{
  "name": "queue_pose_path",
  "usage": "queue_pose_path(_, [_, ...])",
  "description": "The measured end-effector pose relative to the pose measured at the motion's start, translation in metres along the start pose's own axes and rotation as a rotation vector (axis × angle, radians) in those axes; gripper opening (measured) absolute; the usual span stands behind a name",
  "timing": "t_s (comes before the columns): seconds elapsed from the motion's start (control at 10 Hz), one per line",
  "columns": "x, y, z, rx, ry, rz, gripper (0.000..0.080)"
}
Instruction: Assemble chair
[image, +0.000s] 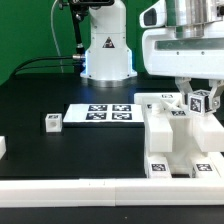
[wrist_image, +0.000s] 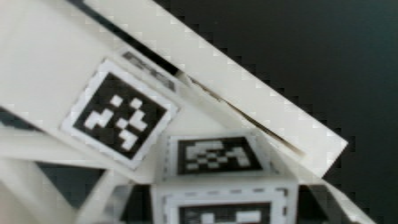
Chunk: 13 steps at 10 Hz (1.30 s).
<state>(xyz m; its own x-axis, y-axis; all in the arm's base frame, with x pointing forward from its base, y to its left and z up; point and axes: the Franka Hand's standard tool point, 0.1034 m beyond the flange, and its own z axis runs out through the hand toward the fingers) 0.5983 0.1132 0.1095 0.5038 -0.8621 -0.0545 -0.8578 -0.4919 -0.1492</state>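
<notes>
Chair parts (image: 178, 135), white and blocky with black-and-white tags, stood gathered at the exterior view's right on the black table (image: 40, 150), behind the long white border rail (image: 70, 188). Left of them lay the marker board (image: 100, 113). Smaller, the gripper (image: 199, 98) hung over the cluster, its jaws narrowed around a tagged chair piece (image: 199, 102); the wrist view showed that piece's tags (wrist_image: 121, 112) close up. Smallest, a lone tagged cube (image: 53, 122) sat well apart, toward the left.
</notes>
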Motion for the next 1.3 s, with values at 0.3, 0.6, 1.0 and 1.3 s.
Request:
queue_pose_path(0.3, [-0.001,0.0009,0.0006,0.003,-0.014,0.25,0.0278])
queue_pose_path(0.6, [-0.0007,0.0013,0.0011,0.005,-0.042,0.53,0.0278])
queue_pose_path(1.0, [-0.0048,0.0022,0.0047,0.006,-0.084,0.822,0.0276])
queue_pose_path(1.3, [-0.007,0.0006,0.0049,0.009,-0.092,0.932,0.0276])
